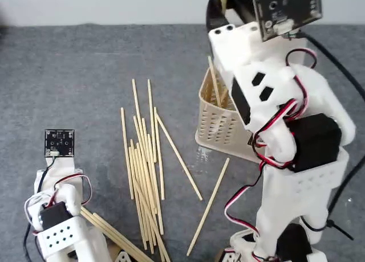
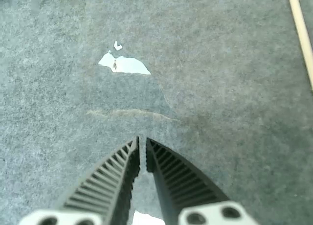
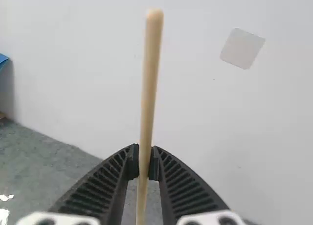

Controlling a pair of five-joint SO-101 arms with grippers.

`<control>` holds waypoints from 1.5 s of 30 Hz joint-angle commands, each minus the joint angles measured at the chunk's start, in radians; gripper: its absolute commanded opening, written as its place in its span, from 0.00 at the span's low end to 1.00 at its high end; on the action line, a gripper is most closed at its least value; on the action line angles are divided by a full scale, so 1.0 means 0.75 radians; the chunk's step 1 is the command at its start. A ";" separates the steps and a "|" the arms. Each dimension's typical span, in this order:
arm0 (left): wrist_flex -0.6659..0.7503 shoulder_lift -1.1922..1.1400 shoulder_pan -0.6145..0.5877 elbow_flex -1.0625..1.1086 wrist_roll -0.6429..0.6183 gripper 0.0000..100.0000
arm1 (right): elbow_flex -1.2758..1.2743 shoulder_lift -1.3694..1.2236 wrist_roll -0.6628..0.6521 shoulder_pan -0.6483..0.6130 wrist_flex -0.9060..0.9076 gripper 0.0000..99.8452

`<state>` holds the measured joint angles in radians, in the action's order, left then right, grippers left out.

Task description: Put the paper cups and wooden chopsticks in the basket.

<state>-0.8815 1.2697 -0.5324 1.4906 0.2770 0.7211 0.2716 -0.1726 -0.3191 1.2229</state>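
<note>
Right wrist view: our right claw (image 3: 143,164) pinches a wooden chopstick (image 3: 149,78). Our left claw (image 2: 142,144) is squeezed tight, empty.

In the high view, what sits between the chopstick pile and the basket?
One stray chopstick lies slanted on the grey mat between the pile and the basket; the rest of that stretch is bare, seen in the high view.

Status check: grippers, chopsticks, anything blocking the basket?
Right gripper shut on a chopstick, raised by the basket. Left gripper shut, empty, low over the mat. Another stick in basket, loose pile beside it. Right arm blocking part of basket mouth in the high view.
</note>
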 commanded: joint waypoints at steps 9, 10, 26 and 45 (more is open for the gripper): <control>0.049 0.012 -0.002 -0.001 0.016 0.03 | -0.268 0.042 -0.004 0.105 -0.109 0.01; 0.049 0.012 -0.002 -0.001 0.016 0.03 | -0.313 0.046 -0.004 0.105 -0.109 0.01; 0.047 0.012 -0.002 -0.001 0.016 0.03 | -0.665 0.062 0.041 0.126 -0.101 0.12; 0.049 0.012 -0.002 -0.001 0.016 0.03 | -0.546 -0.130 0.340 -0.343 0.578 0.12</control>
<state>-0.8677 1.2697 -0.5324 1.4968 0.2770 0.2593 0.2516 0.0161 -0.5386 1.6433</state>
